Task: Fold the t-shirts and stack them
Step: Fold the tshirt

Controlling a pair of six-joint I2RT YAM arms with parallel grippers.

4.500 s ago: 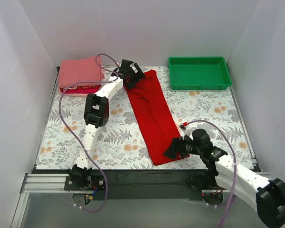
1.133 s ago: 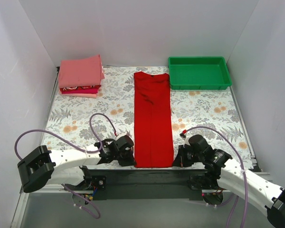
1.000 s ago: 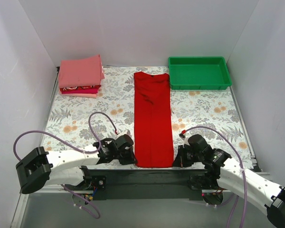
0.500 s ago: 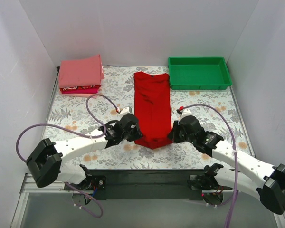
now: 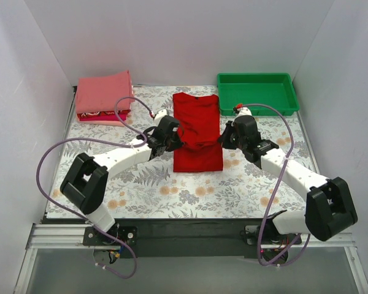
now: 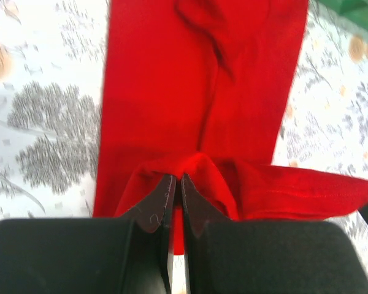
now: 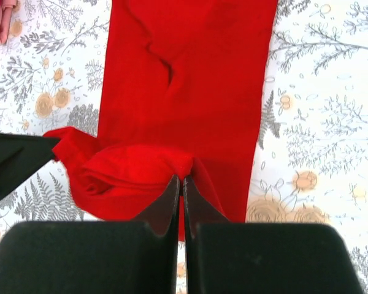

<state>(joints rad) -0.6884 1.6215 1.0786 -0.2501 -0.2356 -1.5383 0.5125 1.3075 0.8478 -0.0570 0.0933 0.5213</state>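
Observation:
The red t-shirt (image 5: 197, 131) lies as a long strip in the middle of the floral table, its near end lifted and carried over its far half. My left gripper (image 5: 176, 138) is shut on the left corner of that lifted hem (image 6: 190, 168). My right gripper (image 5: 222, 138) is shut on the right corner (image 7: 172, 164). Both pinch cloth between closed fingertips above the lower layer (image 7: 190, 73). A stack of folded t-shirts (image 5: 103, 97), salmon-pink on top with magenta below, sits at the back left.
A green plastic tray (image 5: 256, 94) stands at the back right, close to the right gripper. White walls enclose the table on three sides. Floral cloth (image 5: 141, 190) covers the table in front of the shirt.
Both grippers, shut on the shirt's near hem, have lifted it from the front edge and carried it toward the back, doubling the strip over itself.

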